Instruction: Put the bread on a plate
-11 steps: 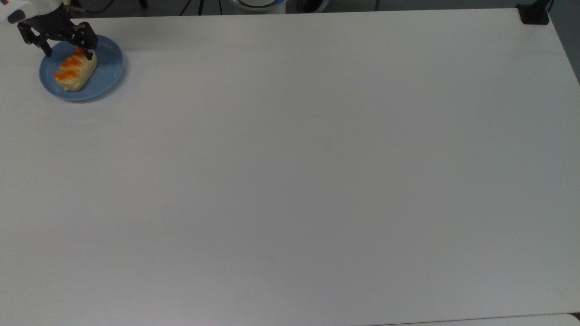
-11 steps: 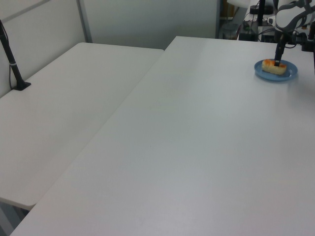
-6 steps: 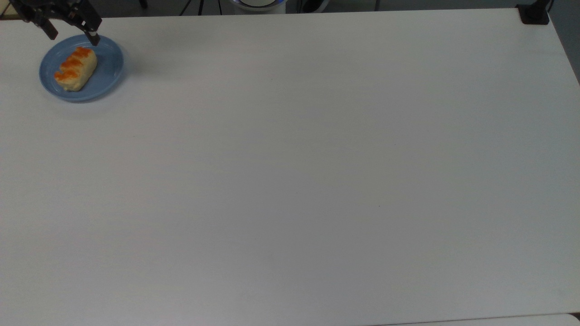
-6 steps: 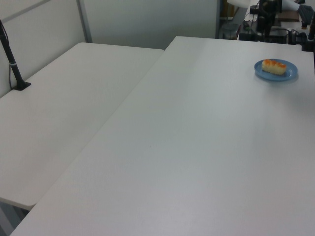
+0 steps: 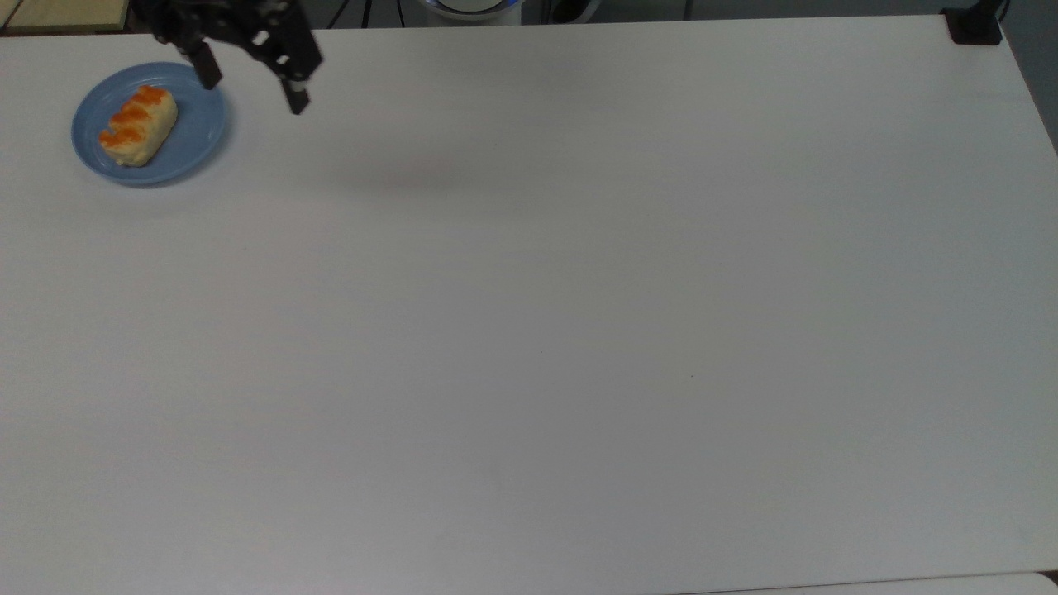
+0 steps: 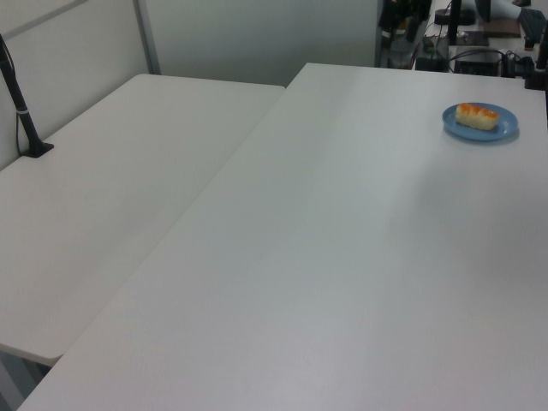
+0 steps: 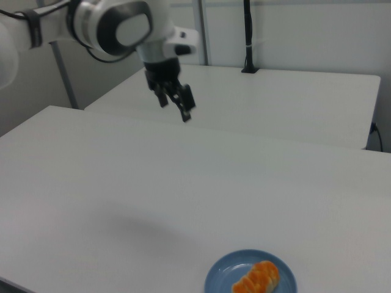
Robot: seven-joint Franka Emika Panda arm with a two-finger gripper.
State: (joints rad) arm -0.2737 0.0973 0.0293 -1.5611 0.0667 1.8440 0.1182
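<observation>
One bread (image 5: 138,126) lies on the plate (image 5: 194,136) at the top view's far left, near the table's (image 5: 579,330) back edge. It sits slantwise, orange-brown patches up, a little toward the top view's left of the plate's middle, with bare blue rim around it. Just to the top view's right of the plate hangs the gripper (image 5: 252,87), its two black fingers spread apart and holding nothing; one fingertip overlaps the plate's upper right rim in the top view, the other stands over bare table. Further right, the white table runs plain to a black post base (image 5: 974,25) at the far corner.

In the left view the plate (image 6: 505,130) and bread (image 6: 477,116) sit at the far right. In the right view the gripper (image 7: 175,108) hangs high above the table, well apart from the plate (image 7: 220,278) and bread (image 7: 256,279) at the bottom edge.
</observation>
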